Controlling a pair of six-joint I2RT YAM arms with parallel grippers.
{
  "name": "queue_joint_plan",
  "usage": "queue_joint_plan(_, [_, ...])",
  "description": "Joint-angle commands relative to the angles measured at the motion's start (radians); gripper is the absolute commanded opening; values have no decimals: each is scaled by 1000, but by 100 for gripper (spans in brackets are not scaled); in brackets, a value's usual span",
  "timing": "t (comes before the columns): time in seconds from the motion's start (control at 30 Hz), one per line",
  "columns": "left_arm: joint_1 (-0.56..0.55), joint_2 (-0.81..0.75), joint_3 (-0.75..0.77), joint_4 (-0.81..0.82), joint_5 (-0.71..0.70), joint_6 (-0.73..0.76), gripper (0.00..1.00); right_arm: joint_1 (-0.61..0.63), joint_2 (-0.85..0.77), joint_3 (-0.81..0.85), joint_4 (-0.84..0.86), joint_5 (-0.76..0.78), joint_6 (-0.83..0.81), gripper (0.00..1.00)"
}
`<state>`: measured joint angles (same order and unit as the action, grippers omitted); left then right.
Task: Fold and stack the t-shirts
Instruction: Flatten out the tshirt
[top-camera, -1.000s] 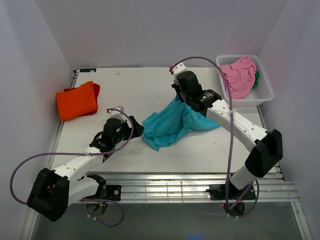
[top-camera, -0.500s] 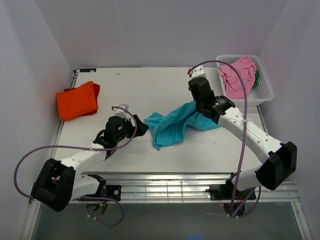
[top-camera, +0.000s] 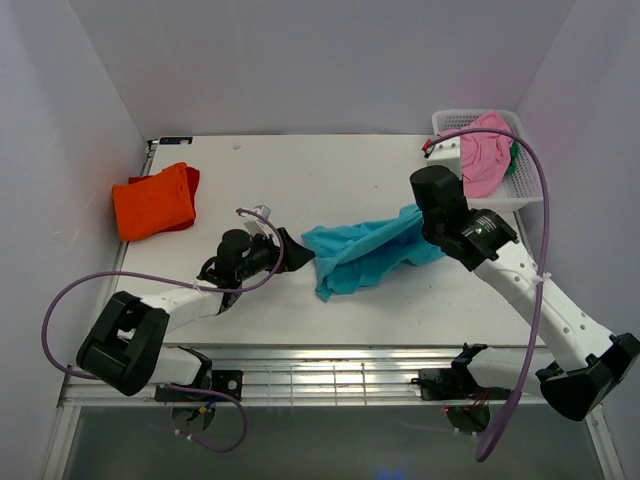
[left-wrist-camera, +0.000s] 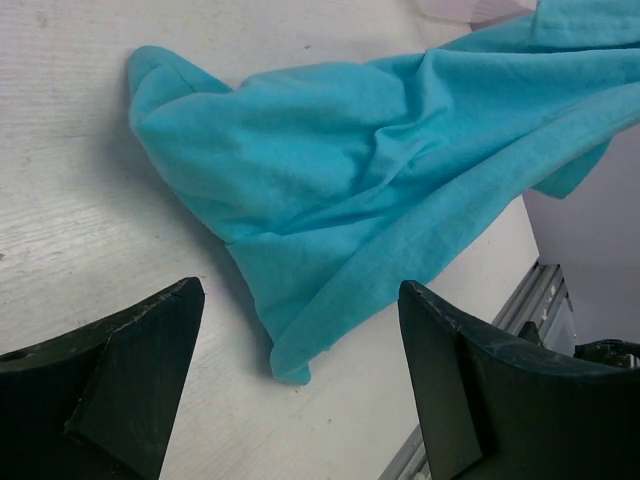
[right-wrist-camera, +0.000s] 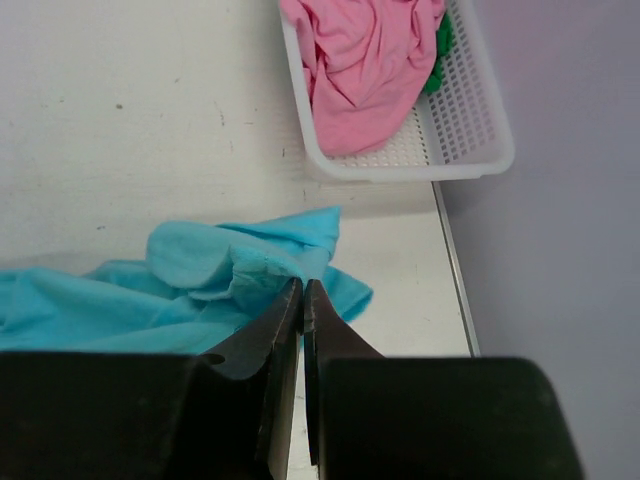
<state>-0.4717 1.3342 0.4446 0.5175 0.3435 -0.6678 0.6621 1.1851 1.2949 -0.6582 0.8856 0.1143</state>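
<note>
Soft teal cloth t-shirt (top-camera: 360, 255) is stretched crosswise, pinched by right gripper (right-wrist-camera: 302, 288); free end lies just before spread left gripper (left-wrist-camera: 298, 290).

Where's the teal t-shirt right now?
In the top view, the teal t-shirt stretches across mid-table, one end pinched by the right fingers, the other just ahead of the open left fingers.

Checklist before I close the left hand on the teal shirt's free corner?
1. Right hand shut on teal shirt edge: ok.
2. Left hand open: ok.
3. Shirt's lower corner lined up between left fingers: ok.
4. Fingers low enough to pinch it: cannot tell.
5. Shirt lying flat: not ok, bunched.
6. Orange shirt apart from the work area: ok.
</note>
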Motion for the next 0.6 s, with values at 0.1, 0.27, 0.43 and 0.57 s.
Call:
queue_joint_plan(0.1, [-73,11,-18,82,68,-49,89,-19,19,10,-29,145,45,8])
queue_joint_plan(0.27, [-194,54,-23,88,72,-4,79,-47,59,15,-32,131,74,8])
queue_joint_plan(0.43, [-343,115,-27,88,-84,51,79,-64,79,24,-34,112,77,8])
queue_joint_plan(0.57, [-416,126,-37,87,-254,63,75,-67,67,27,-35,87,74,8])
